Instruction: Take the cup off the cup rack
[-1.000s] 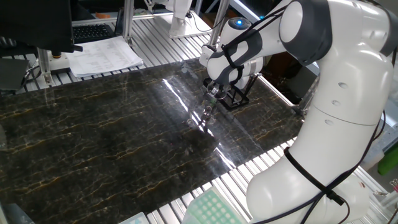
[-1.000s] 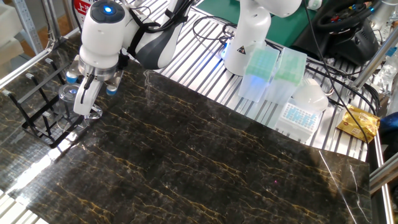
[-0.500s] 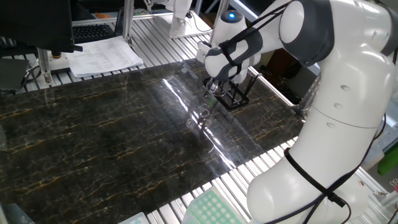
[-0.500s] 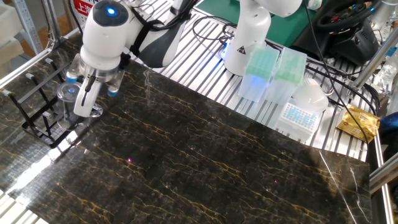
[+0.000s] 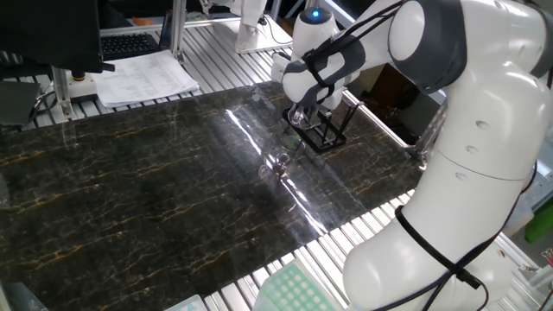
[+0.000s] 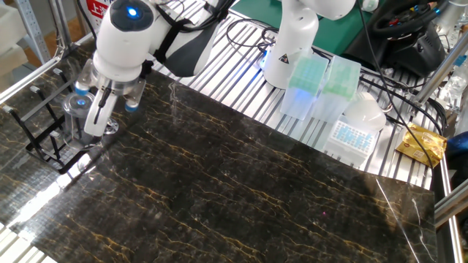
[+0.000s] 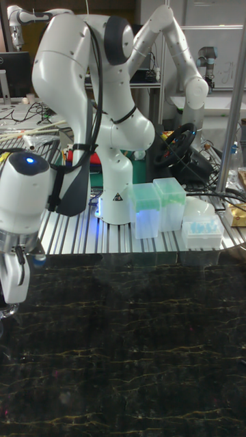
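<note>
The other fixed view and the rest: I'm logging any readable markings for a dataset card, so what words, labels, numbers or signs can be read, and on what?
No text can be read in full.
Triangular warning symbol, no words: on the white robot base, also seen in the tall fixed view.
Red and white sign at the top edge: characters cut off and blurred.
Printed sheets beside the table: too small.
Yellow packet: print too blurred.

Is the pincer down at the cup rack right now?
Yes: in the other fixed view the pincer is lowered beside the black wire cup rack, with the clear cup right at its fingers.
</note>
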`<act>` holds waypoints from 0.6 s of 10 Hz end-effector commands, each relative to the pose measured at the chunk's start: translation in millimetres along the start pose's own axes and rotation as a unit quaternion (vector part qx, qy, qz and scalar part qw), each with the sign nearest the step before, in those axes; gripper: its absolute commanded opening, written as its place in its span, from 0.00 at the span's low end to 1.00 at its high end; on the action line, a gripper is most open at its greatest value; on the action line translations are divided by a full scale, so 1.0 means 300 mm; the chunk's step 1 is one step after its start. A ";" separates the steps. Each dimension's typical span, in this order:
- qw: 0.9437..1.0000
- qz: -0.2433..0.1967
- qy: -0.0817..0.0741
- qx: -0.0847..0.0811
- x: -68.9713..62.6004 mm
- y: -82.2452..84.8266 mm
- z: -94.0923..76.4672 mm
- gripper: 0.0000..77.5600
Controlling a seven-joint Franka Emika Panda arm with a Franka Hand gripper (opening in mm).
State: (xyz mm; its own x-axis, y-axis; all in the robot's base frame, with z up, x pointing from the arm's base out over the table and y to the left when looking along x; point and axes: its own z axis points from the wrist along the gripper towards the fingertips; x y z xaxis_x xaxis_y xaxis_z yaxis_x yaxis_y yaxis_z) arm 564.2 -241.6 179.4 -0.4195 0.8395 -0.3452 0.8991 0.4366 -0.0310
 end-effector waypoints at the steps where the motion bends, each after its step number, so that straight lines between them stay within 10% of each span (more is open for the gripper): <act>1: 1.000 0.001 -0.003 0.002 -0.009 0.030 -0.071 0.01; 6: 1.000 -0.003 -0.003 0.016 -0.014 0.082 -0.201 0.01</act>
State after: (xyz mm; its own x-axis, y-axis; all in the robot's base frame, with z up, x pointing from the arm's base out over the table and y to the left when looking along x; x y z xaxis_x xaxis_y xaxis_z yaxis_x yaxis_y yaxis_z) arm 575.1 -221.5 223.9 -0.4235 0.8380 -0.3440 0.8993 0.4346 -0.0483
